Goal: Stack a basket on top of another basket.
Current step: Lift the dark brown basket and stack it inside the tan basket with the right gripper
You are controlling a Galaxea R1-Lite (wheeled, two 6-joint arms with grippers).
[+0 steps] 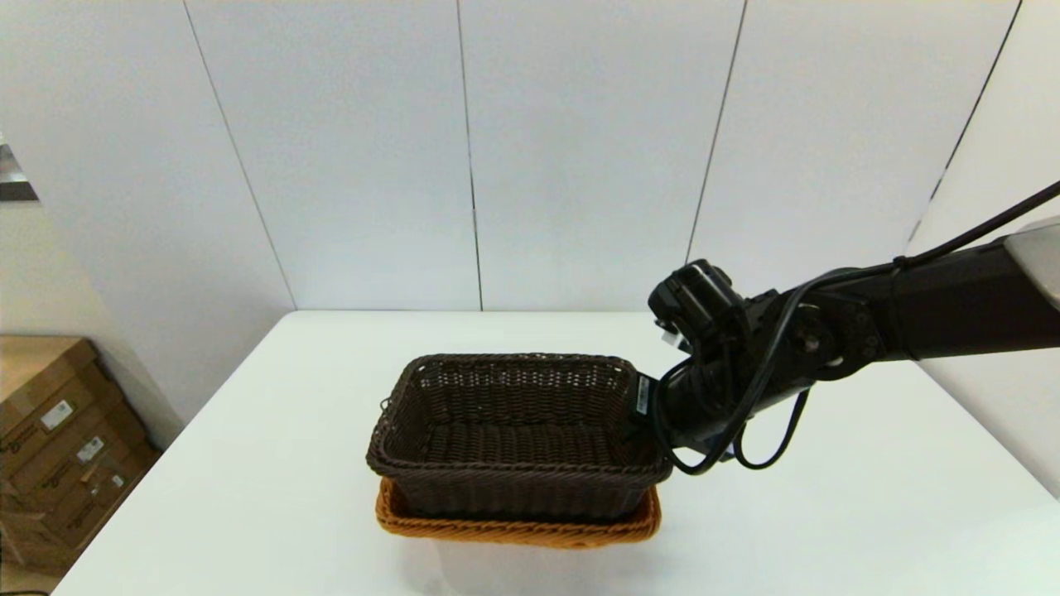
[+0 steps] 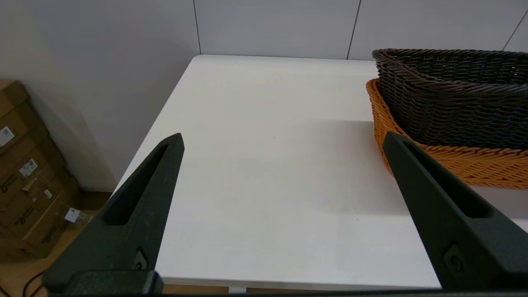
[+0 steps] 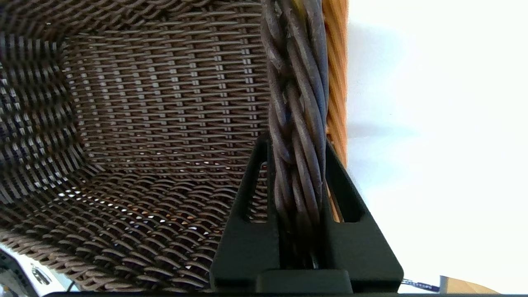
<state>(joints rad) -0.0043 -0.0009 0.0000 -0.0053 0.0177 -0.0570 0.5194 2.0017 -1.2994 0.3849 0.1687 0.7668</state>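
The dark brown basket (image 1: pixel 513 430) sits nested in the orange-tan basket (image 1: pixel 517 526) near the table's front middle; only the tan rim shows below it. My right gripper (image 1: pixel 642 406) is at the dark basket's right wall, and the right wrist view shows its two fingers (image 3: pixel 247 194) shut on the rolled rim (image 3: pixel 297 123), one inside and one outside. The tan basket (image 3: pixel 336 82) shows just beyond that rim. My left gripper (image 2: pixel 282 140) is open with nothing in it, off to the left of both baskets (image 2: pixel 453 99), and does not appear in the head view.
The white table (image 1: pixel 248 463) lies bare to the left and right of the baskets. Cardboard boxes (image 1: pixel 58 447) stand on the floor past the table's left edge. A white panelled wall closes the back.
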